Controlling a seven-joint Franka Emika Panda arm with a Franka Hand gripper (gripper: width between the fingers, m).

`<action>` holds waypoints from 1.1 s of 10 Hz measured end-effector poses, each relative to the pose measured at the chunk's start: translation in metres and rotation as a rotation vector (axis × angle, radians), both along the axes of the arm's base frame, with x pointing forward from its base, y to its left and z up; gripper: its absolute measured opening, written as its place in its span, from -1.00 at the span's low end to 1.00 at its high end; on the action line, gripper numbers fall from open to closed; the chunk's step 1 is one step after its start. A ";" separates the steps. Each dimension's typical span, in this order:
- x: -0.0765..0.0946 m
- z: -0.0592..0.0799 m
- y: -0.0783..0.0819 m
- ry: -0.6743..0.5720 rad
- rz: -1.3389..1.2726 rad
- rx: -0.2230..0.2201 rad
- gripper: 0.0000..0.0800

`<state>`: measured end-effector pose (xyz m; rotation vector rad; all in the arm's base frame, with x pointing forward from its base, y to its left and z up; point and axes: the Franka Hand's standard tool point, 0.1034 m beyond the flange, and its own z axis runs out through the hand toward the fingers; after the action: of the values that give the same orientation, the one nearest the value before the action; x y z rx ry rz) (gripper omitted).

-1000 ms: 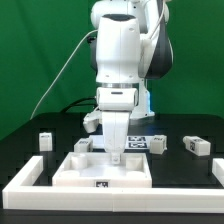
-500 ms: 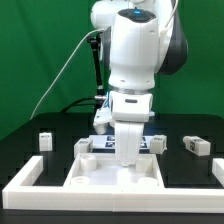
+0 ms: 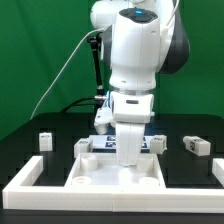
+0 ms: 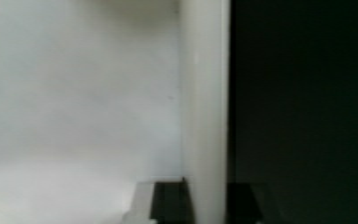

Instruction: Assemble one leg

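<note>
**Arm is standing over the panel, four legs lying loose around it**

Along the exterior view's left, the far-left leg [image 3: 44, 140] is sitting alone on the black table [image 3: 190, 165], well apart from everything else. It is probably waiting as a spare part. Below it, the L-shaped bar [image 3: 25, 173] is running along the table's near side and turning up the left. It is likely serving as a fence that braces the panel against sliding.

Next along, the second leg [image 3: 82, 147] is standing just beside the panel's far left corner, not mounted. The panel [image 3: 95, 172] is lying flat inside the bar's angle, its raised rim making it a shallow tray. Nothing loose is showing inside it.

At the centre, the gripper [image 3: 129, 158] is hanging low over the panel's far half. Its fingertips are showing just above the panel's floor, and the wrist view is giving only a blurred pale surface beside a dark one. The claw is nearly closed and is not holding a leg.

Behind the arm, the marker board [image 3: 152, 143] is lying flat. On the exterior view's right, the right-hand leg [image 3: 197, 145] is resting on its side, apart from the panel.
</note>
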<state>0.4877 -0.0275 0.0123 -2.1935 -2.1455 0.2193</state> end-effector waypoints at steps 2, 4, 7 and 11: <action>0.001 0.000 0.028 0.001 0.002 0.011 -0.82; 0.001 0.000 0.055 0.017 -0.026 0.010 -0.82; 0.001 0.001 0.060 0.016 -0.027 0.011 -0.82; -0.001 0.001 0.085 0.015 0.000 0.027 -0.82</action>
<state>0.4868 0.0576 0.0137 -2.1697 -2.1280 0.2051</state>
